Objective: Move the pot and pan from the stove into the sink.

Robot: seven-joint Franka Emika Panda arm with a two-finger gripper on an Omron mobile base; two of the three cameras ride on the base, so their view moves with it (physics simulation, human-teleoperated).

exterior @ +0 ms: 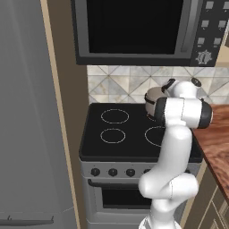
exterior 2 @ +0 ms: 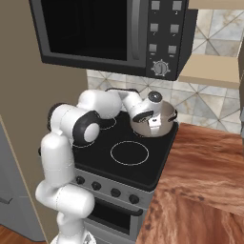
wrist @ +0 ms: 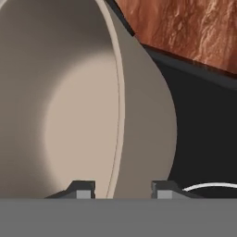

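Note:
The beige pot (exterior 2: pixel 165 114) stands at the back right of the black stove (exterior 2: pixel 95 153), its open mouth showing. My gripper (exterior 2: pixel 153 122) reaches down from the left onto the pot's near rim. In the hand view, the pot (wrist: pixel 69 115) looms large, and its wall runs between the two tips of the gripper (wrist: pixel 124 190), one tip inside and one against the outer wall, not yet shut on it. From the left base view, the pot (exterior: pixel 153 99) peeks out behind my arm on the stove (exterior: pixel 134 129). The pan and the sink are out of view.
A dark microwave (exterior 2: pixel 95 28) hangs low over the stove. A wooden counter (exterior 2: pixel 200 167) adjoins the stove on the right. A tall grey fridge (exterior: pixel 27 112) and a brown panel stand to the left. The tiled wall is close behind the pot.

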